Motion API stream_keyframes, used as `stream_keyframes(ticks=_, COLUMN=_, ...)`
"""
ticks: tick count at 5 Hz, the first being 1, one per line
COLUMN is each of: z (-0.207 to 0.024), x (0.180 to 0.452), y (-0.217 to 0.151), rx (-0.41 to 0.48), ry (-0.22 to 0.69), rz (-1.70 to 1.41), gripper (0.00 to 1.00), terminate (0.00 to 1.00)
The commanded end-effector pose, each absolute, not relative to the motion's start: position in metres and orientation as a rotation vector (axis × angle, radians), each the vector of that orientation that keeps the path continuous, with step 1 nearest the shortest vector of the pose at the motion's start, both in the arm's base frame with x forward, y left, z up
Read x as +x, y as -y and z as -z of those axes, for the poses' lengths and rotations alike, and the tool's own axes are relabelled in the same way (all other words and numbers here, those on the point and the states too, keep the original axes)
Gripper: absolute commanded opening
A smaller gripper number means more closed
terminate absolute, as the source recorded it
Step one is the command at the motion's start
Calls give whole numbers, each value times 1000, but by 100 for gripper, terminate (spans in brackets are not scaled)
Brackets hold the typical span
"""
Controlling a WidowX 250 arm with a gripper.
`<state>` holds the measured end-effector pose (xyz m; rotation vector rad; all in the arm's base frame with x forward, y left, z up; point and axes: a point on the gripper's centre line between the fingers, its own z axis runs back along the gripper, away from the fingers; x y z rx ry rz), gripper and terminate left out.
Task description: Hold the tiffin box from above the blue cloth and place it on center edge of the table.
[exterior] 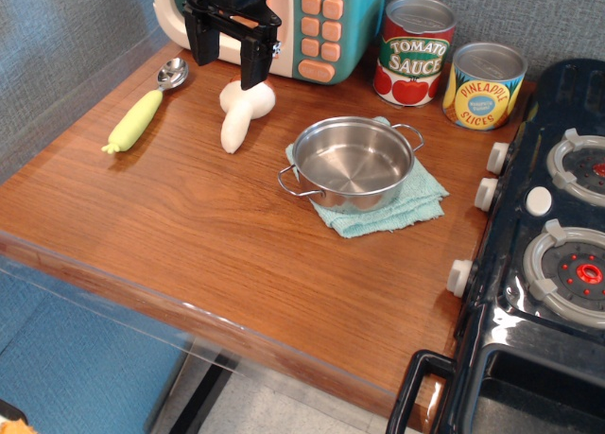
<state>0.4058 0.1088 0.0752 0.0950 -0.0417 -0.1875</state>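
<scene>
I see nothing done yet; the pot (353, 162) sits on the towel (395, 210); my gripper (227, 58) hangs released, at the back; grasp and placement remain.

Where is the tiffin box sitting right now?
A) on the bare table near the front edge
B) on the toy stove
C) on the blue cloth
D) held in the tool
C: the tiffin box rests on the blue cloth, whose corners show around it, while the tool is apart at the back of the table.
</scene>
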Motion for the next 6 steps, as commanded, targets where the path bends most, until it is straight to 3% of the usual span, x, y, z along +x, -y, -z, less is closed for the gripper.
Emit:
stream_keyframes(ticks=1, z=-75, x=406, y=-109, rx=95, ry=42, rz=188, gripper=100, terminate=0)
stream_keyframes(ticks=3, z=-97, x=405, y=-67, rx=114, ry=105, rz=266, gripper=100, terminate=0)
stream_keyframes(ticks=4, z=-117, x=396, y=-47, rx=125, ry=177, rz=300, gripper=100, terminate=0)
stream_keyframes(ticks=6, z=-95, x=390, y=-25, rx=96, ry=196, rz=290, gripper=100, terminate=0)
